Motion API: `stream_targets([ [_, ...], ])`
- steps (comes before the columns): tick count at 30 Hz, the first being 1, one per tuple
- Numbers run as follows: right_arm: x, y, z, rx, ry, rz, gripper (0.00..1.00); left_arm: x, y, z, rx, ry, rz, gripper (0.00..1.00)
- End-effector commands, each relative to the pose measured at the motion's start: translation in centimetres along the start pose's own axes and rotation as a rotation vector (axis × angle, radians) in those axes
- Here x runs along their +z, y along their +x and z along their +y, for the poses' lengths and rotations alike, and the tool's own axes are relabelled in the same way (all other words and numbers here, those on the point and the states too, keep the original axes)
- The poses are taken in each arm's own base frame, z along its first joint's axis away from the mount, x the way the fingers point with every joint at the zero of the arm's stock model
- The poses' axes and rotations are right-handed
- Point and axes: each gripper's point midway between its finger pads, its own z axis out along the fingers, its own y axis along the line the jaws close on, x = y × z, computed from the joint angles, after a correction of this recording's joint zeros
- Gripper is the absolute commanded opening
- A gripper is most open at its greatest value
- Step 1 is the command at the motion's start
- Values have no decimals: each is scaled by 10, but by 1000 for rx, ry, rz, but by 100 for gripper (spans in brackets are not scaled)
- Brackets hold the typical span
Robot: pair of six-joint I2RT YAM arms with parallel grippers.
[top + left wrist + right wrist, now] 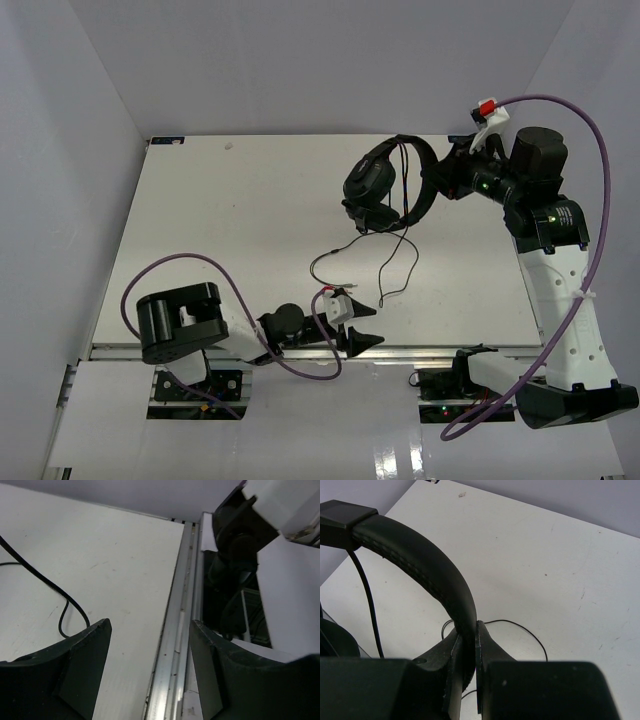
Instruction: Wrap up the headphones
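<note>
The right jaws are clamped on the padded arched headband of the black over-ear headphones, which hang in the air over the far right part of the white desk. Their thin dark cable trails in loose loops across the desk toward the left jaws. The left jaws stand apart, gripping nothing, low by the metal rail at the desk's near edge.
</note>
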Motion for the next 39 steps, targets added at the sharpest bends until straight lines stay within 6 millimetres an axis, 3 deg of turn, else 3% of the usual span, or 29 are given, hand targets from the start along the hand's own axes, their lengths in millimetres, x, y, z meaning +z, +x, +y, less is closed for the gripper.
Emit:
stream_targets([
  [1,-6,-18,7,-18,-22,-69,8,-17,-17,7,-3,-84,-44,76],
  [5,-7,-18,9,-20,-32,-70,8,-13,-12,35,34,-216,-50,80],
  [10,-8,-19,10,-21,-35,-73,8,27,5,57,65,-278,-12,82],
  [13,-9,-19,11,-20,-38,-74,8,53,2,76,74,-343,-15,82],
  [15,-10,-20,12,-22,-40,-79,8,59,5,88,77,-375,-9,82],
  [17,-10,-19,13,-22,-42,-79,8,61,4,94,71,-385,-17,75],
  [19,-11,-19,13,-22,-44,-81,8,62,2,95,60,-384,-27,57],
  [21,-11,-18,14,-20,-47,-80,8,60,3,96,55,-387,-32,46],
  [24,-10,-18,14,-18,-53,-80,8,59,8,97,49,-392,-26,43],
  [29,-11,-18,15,-19,-53,-83,8,60,15,94,31,-371,-27,46],
  [35,-13,-20,19,-11,-80,-84,8,65,31,85,-1,-300,3,31],
  [37,-15,-22,28,-6,-132,-86,8,63,34,85,-26,-284,-6,10],
  [39,-21,-22,44,-17,-218,-83,8,56,35,84,-59,-262,-18,0],
])
